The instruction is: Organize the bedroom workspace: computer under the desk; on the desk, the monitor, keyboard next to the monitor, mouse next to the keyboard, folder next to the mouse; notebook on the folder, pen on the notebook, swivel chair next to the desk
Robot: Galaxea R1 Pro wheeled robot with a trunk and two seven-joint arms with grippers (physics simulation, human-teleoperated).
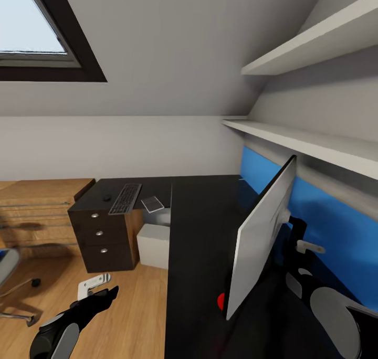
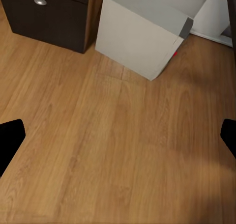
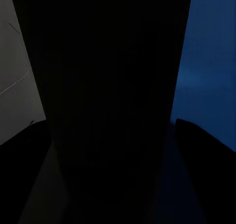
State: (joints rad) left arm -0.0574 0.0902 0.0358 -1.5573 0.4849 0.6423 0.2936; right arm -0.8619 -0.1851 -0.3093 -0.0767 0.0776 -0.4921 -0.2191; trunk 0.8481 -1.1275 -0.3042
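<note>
The monitor [image 1: 262, 235] stands tilted and edge-on over the black desk [image 1: 202, 233], its pale back towards me. My right gripper [image 1: 298, 232] is behind it, shut on its dark stand [image 3: 113, 86]. Further along the desk lie the keyboard [image 1: 125, 198], the mouse [image 1: 107, 197] and the notebook [image 1: 153, 204]. The computer [image 1: 154, 245] [image 2: 142, 32] sits on the floor under the desk. My left gripper [image 1: 106, 294] [image 2: 118, 135] hangs open over the wood floor in front of it. The swivel chair [image 1: 9, 267] is at the far left, with a sliver of the blue folder [image 1: 2, 254] on it. The pen is out of view.
The drawer unit [image 1: 102, 238] [image 2: 49, 13] with round knobs stands beside the computer. A wooden dresser [image 1: 37, 212] is against the far wall, at the left. A blue wall panel [image 1: 325, 228] and two white shelves [image 1: 315, 144] line the right wall. A red spot [image 1: 221, 300] marks the desk.
</note>
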